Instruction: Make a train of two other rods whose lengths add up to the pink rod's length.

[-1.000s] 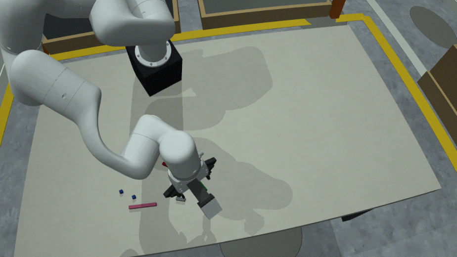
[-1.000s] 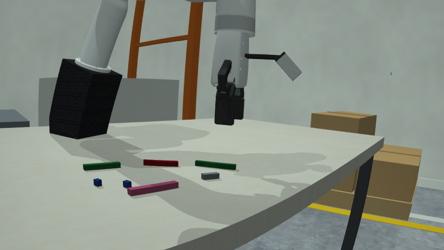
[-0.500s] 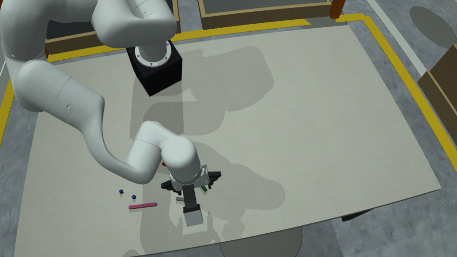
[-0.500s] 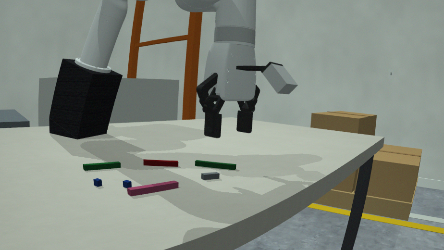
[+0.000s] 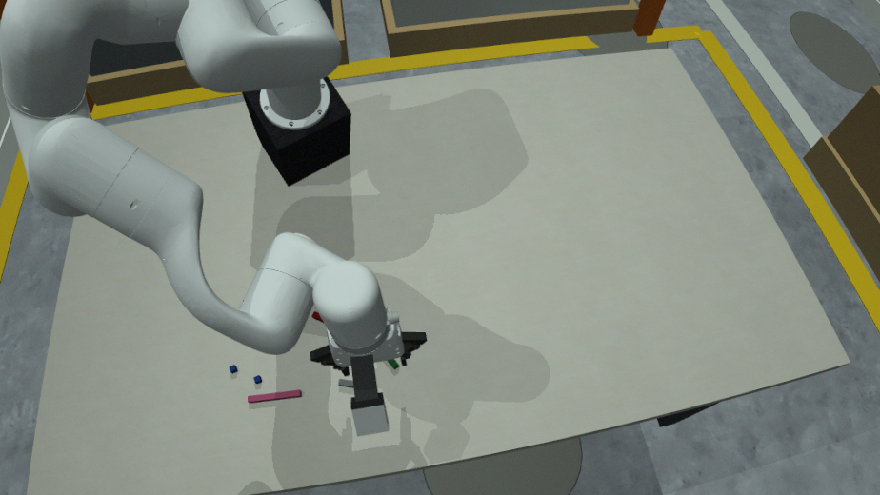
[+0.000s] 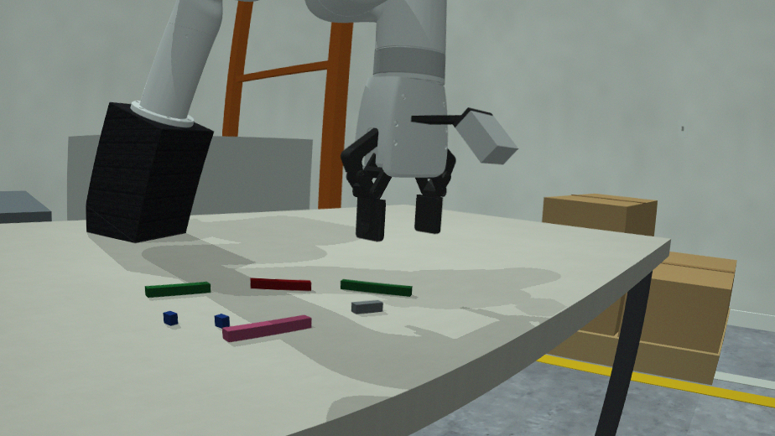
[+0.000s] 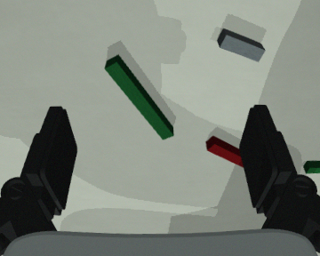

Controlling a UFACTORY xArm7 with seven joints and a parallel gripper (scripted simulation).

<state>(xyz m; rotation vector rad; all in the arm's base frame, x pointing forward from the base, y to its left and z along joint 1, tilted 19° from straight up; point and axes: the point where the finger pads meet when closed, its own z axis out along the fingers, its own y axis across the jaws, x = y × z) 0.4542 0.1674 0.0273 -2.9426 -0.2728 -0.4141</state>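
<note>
My gripper [image 6: 399, 224] [image 7: 157, 126] is open and empty, high above the table. One green rod [image 5: 392, 364] [image 6: 376, 287] [image 7: 140, 99] lies flat between the fingers' outlines in the wrist view, well below them, slanted. The other green rod [image 6: 177, 289] [image 7: 318, 167] lies flat at the far left of the rods in the exterior view. Two blue cubes, one outer [image 5: 232, 368] [image 6: 170, 318] and one nearer the pink rod [image 5: 257, 379] [image 6: 221, 320], lie apart. The pink rod [image 5: 274, 396] [image 6: 267, 328] lies flat beside the nearer cube. No rods stand end to end.
A red rod [image 5: 317, 316] [image 6: 279, 283] [image 7: 225, 152] lies between the green rods, partly behind a finger in the wrist view. A short grey rod [image 5: 345, 383] [image 6: 366, 307] [image 7: 242, 46] lies near the first green rod. The black arm base [image 5: 317, 155] [image 6: 145, 179] stands at the table's back.
</note>
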